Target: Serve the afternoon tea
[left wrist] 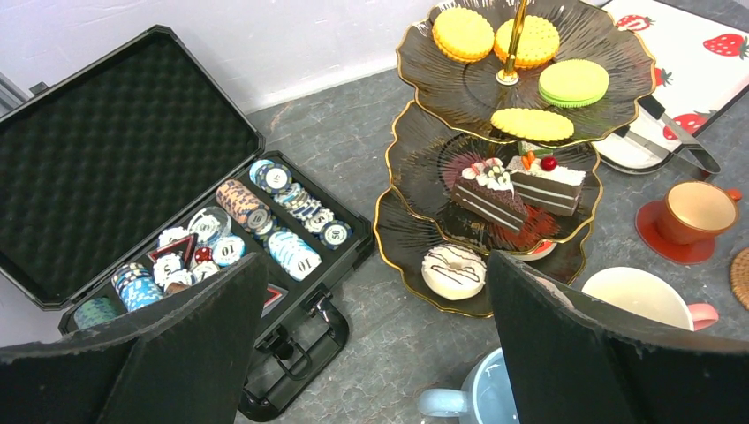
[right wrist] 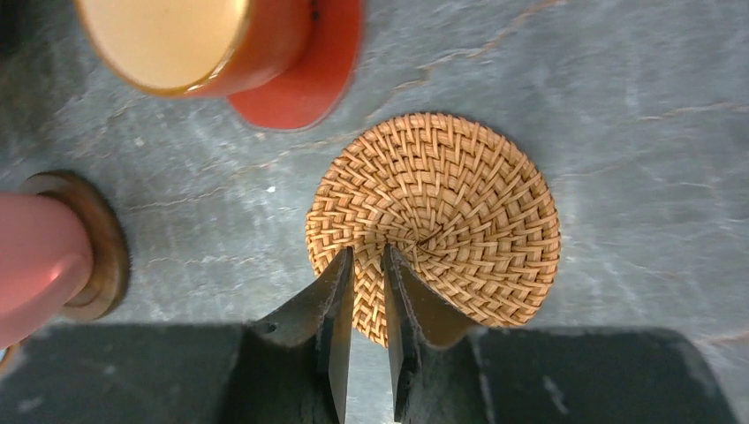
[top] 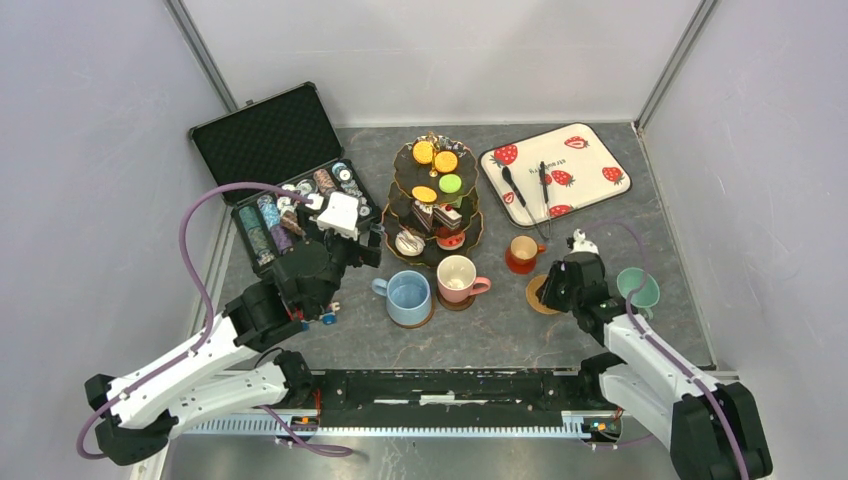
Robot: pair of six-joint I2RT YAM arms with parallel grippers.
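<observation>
On the grey stone-look table [top: 500, 335], near the middle, stands the dark shiny three-level stand with gold wavy rims [left wrist: 422, 155]. Its top plate holds round yellow macarons [left wrist: 462, 34] and one green macaron [left wrist: 573, 82]. The middle plate holds two striped wedge-shaped cake slices [left wrist: 484, 190]. The bottom plate holds a white ring donut with dark stripes [left wrist: 453, 271].

Just in front of the stand sit the smooth blue mug [top: 408, 296] and the pink mug [top: 456, 277], each on a round coaster. To their right, the small brown mug [top: 523, 249] sits on a flat red coaster [right wrist: 309, 84].

The right gripper [right wrist: 367, 256] hangs over the near edge of the round tan woven coaster [right wrist: 450, 203], which lies flat on the table. Its two black fingers are almost pressed together, with only a thin slit between them. I cannot tell if they touch the weave. The green mug [top: 637, 287] stands just to its right.

The left gripper [left wrist: 373, 261] hovers between the stand and the black case of poker chips [left wrist: 132, 150], with its fingers spread wide and nothing between them.
</observation>
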